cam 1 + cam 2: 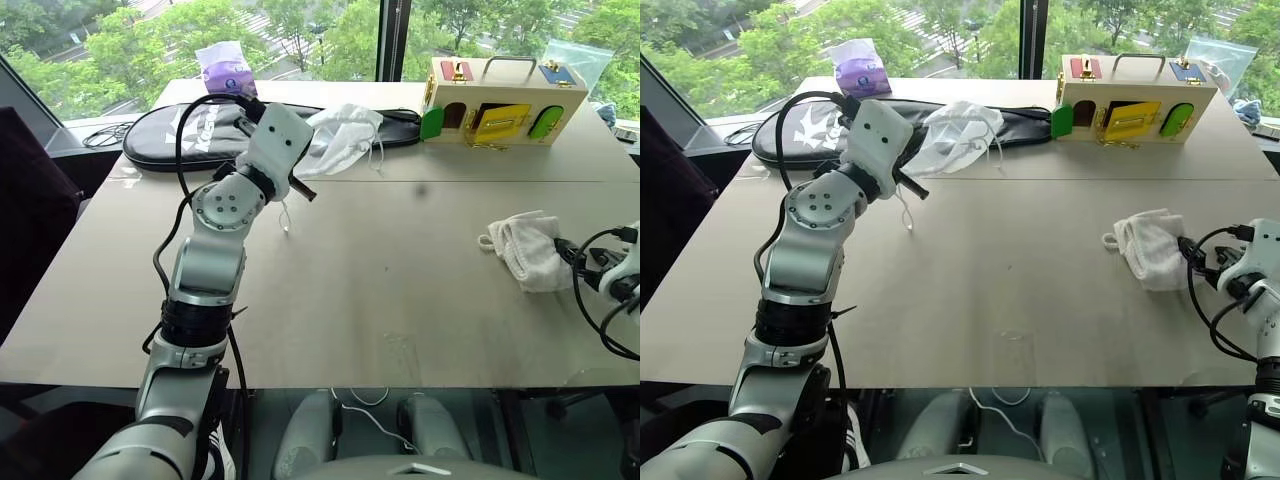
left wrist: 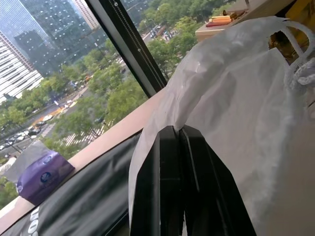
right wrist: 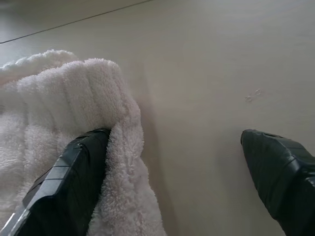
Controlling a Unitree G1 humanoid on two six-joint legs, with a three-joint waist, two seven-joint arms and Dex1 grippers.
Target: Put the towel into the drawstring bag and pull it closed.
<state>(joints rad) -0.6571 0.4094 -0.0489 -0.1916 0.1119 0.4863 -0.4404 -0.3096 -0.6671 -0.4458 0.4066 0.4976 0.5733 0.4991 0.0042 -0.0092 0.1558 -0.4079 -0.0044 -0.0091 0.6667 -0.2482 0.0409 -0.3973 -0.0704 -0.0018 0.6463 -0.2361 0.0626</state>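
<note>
The drawstring bag (image 1: 340, 135), thin, white and crinkly, hangs lifted over the far left of the table, partly in front of the black racket case. My left gripper (image 1: 303, 188) is shut on its near edge. In the left wrist view its fingers (image 2: 167, 162) are pressed together with the fabric draped around them. A thin cord (image 1: 285, 220) dangles below. The towel (image 1: 530, 250), white and crumpled, lies at the table's right side. My right gripper (image 3: 172, 135) stands open at the towel's right edge, one finger (image 3: 74, 167) against a fold of the towel (image 3: 59, 108) and the other on bare table.
A long black racket case (image 1: 180, 135) lies along the back of the table (image 1: 400, 300). A wooden latch box (image 1: 500, 100) stands at the back right, and a purple tissue pack (image 1: 228, 70) at the back left. A window runs behind the table.
</note>
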